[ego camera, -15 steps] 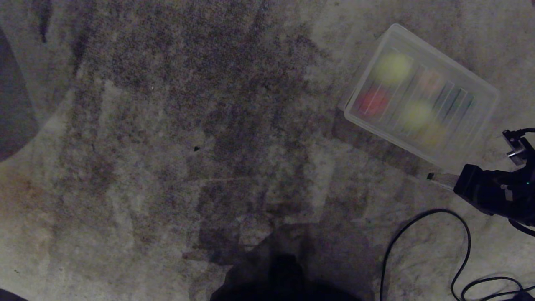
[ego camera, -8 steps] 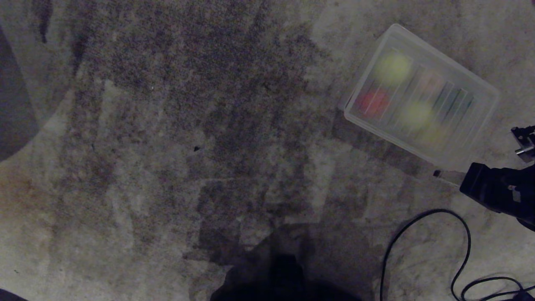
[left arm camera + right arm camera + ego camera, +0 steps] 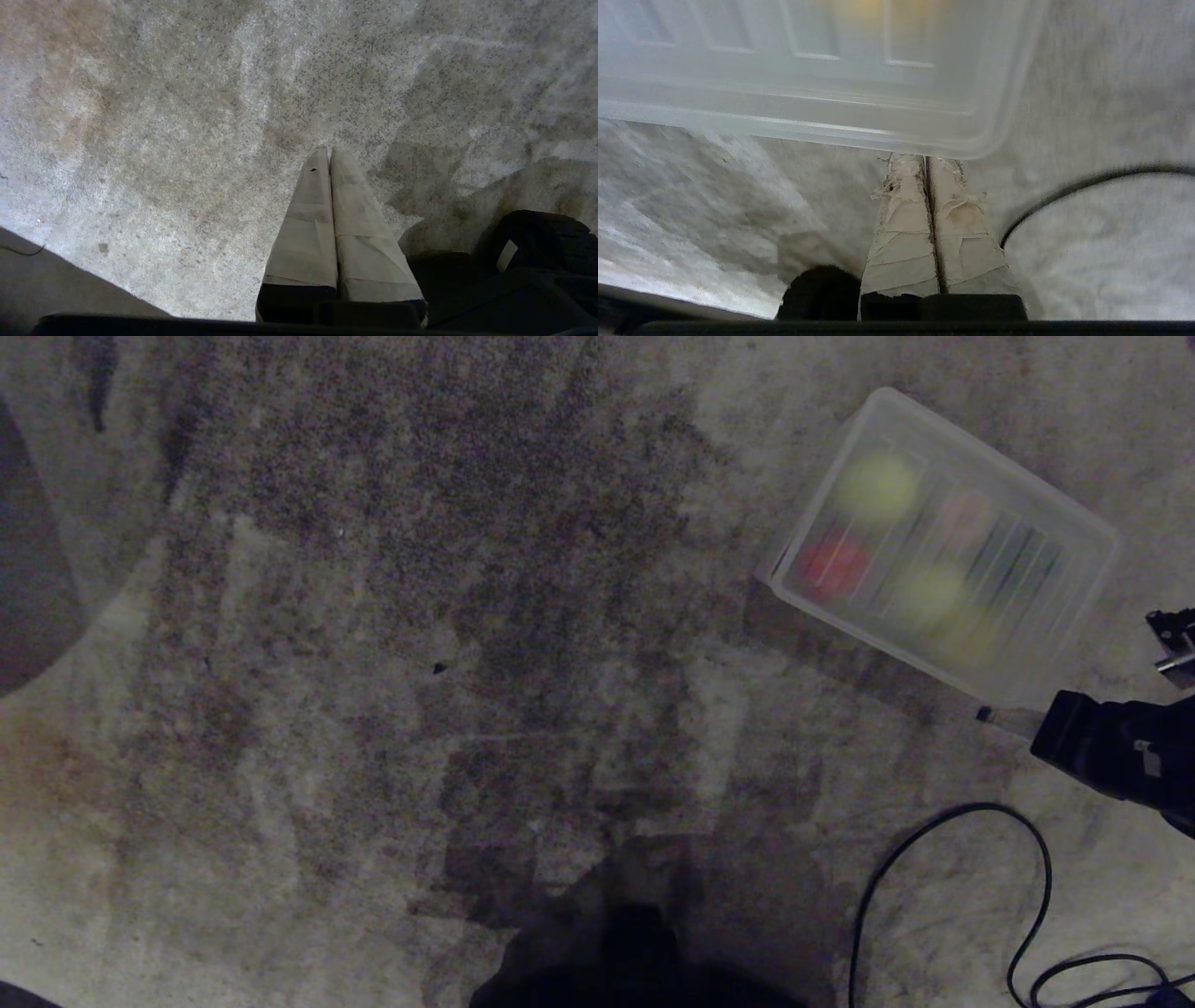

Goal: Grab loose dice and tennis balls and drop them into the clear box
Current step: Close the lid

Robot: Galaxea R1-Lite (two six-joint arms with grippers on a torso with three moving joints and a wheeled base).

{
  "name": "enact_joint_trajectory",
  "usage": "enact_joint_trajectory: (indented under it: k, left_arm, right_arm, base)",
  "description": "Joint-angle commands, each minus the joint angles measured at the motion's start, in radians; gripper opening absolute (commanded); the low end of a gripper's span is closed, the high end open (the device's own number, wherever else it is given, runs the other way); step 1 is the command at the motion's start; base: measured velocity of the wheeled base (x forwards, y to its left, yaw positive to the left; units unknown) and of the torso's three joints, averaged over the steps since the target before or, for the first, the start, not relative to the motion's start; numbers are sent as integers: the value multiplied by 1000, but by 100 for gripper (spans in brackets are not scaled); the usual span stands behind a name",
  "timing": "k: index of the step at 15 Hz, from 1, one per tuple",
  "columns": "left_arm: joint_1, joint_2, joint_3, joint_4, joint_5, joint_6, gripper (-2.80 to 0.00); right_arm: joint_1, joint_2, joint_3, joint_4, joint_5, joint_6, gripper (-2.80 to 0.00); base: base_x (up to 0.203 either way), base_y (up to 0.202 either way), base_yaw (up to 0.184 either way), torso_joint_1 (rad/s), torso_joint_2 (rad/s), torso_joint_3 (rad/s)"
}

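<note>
The clear box [image 3: 1074, 663] lies on the carpet at the upper right of the head view, with a ribbed translucent surface on top. Blurred through it show two tennis balls [image 3: 878, 487] [image 3: 926, 593], a red die [image 3: 831, 563] and a yellowish shape [image 3: 966, 637]. No loose dice or balls show on the carpet. My right gripper [image 3: 985, 714] is shut and empty. Its taped tips [image 3: 926, 159] sit right at the box's near rim [image 3: 878, 135]. My left gripper [image 3: 327, 151] is shut over bare carpet with nothing in it.
A black cable [image 3: 943, 821] loops on the carpet just below the right arm and also curves beside the right fingers [image 3: 1064, 193]. A dark rounded shape [image 3: 28, 569] sits at the left edge. My own dark base [image 3: 635, 943] fills the bottom middle.
My right gripper has slid a little to the right along the box's near edge. The box and its contents have hardly moved. The left arm is still.
</note>
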Motion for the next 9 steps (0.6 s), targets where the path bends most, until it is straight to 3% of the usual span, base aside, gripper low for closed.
enact_joint_trajectory:
  k: [1,9]
  left_arm:
    - [0,1,2,0,0,0,-280]
    - [0,1,2,0,1,-1,-280]
  right_arm:
    - [0,12,-4,-31,3,-22,-280]
    - [32,-51,47,3,14,-25,-280]
  base:
    - [0,0,0,0,0,0]
    - [0,0,0,0,0,0]
